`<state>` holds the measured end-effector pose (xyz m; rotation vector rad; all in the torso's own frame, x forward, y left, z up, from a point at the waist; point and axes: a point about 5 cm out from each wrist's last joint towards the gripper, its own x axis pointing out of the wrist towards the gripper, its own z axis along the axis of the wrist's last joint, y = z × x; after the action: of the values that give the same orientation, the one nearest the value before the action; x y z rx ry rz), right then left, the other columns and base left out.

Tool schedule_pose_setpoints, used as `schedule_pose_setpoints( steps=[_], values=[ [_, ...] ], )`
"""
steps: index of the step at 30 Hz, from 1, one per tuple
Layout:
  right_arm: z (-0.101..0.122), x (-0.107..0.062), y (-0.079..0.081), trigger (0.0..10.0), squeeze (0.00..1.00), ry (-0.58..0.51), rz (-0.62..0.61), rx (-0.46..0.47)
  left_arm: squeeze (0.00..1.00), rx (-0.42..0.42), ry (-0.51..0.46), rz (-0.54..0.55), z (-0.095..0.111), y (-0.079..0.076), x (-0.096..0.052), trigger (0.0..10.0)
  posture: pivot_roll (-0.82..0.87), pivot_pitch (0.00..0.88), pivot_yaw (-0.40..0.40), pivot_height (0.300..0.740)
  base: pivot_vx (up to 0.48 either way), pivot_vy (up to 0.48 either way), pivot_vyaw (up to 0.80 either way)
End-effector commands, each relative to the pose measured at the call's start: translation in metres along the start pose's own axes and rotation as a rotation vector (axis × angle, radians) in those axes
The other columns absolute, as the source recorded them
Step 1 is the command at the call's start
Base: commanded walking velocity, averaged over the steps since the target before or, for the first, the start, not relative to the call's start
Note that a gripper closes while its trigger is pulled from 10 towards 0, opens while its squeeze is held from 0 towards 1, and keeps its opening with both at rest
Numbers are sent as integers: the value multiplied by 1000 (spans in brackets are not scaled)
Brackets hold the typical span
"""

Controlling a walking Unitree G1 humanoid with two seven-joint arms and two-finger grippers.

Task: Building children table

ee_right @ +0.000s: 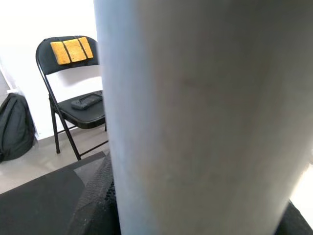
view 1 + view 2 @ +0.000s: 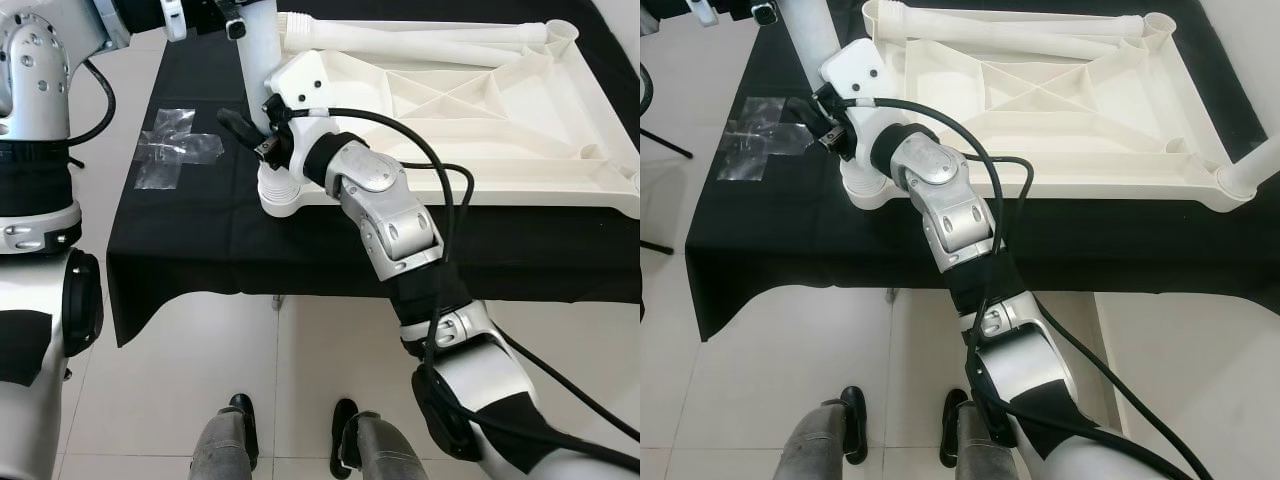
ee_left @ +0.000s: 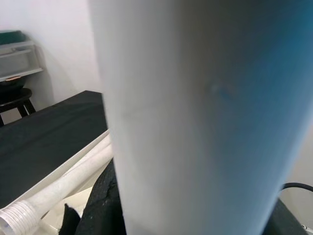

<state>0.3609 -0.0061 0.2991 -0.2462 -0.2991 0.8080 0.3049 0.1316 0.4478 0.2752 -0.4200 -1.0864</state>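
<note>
Both grippers, the right gripper (image 2: 262,140) low and the left gripper (image 2: 200,12) higher, appear closed around an upright white table leg (image 2: 258,60) seated in the upturned tabletop's (image 2: 520,130) corner socket: stiff, light, probably slick plastic, best held mid-shaft.

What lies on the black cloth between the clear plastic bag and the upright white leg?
In the left eye view, the right gripper lies there, beside the leg. Otherwise the cloth between the bag and the leg is bare.

One tabletop (image 2: 480,110), four legs (image 2: 258,60), two plastic bags (image 2: 175,145).
</note>
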Motion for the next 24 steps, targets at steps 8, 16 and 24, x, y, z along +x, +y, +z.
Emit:
schedule_pose_setpoints(
  steps=[8,16,24],
  values=[
    [-12,-1,-9,10000,1000,8,280,76,0,13,18,-146,2,-18,16,0,144,301,-59,740,0,0,0],
    [13,1,-16,10000,0,-123,543,87,0,1,20,-165,3,-20,15,0,160,331,-57,740,0,0,0],
    [20,4,-6,0,0,-130,723,49,0,-11,26,-175,-2,-20,15,0,160,342,-54,740,0,0,0]
  ],
)
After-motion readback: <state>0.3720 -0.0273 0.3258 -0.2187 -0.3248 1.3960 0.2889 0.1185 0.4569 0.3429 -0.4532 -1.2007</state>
